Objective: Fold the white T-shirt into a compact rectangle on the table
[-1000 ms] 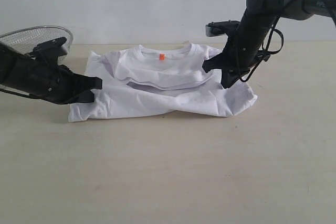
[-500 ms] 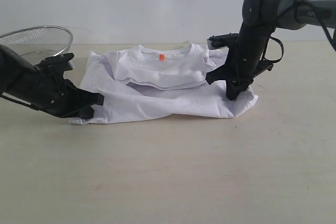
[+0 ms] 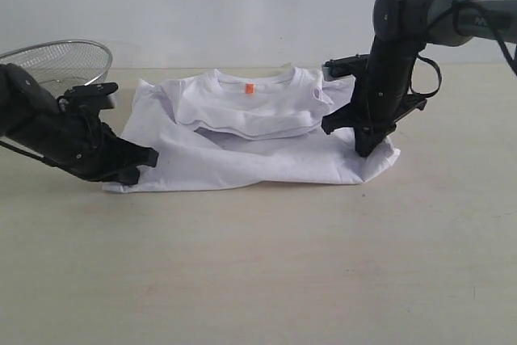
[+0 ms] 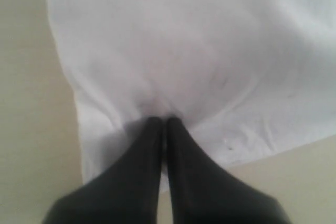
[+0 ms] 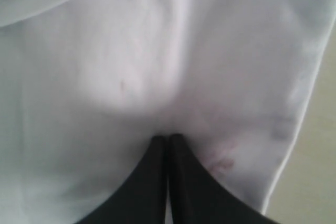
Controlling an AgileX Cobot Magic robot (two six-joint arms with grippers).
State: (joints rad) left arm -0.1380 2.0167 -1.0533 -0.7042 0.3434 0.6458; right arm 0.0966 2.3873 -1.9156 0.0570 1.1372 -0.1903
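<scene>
Keep both pinched corners of the white T-shirt [image 3: 242, 155] low at the table, and draw them away from the collar [image 3: 271, 77] without twisting the cloth. Clamped shut on its near left corner with the left end effector [image 3: 144, 159], on its right edge with the right end effector [image 3: 363, 145]. Spread mid-table [image 3: 258, 264], soft and wrinkled, upper layers already doubled below the orange tag [image 3: 249, 87].
</scene>
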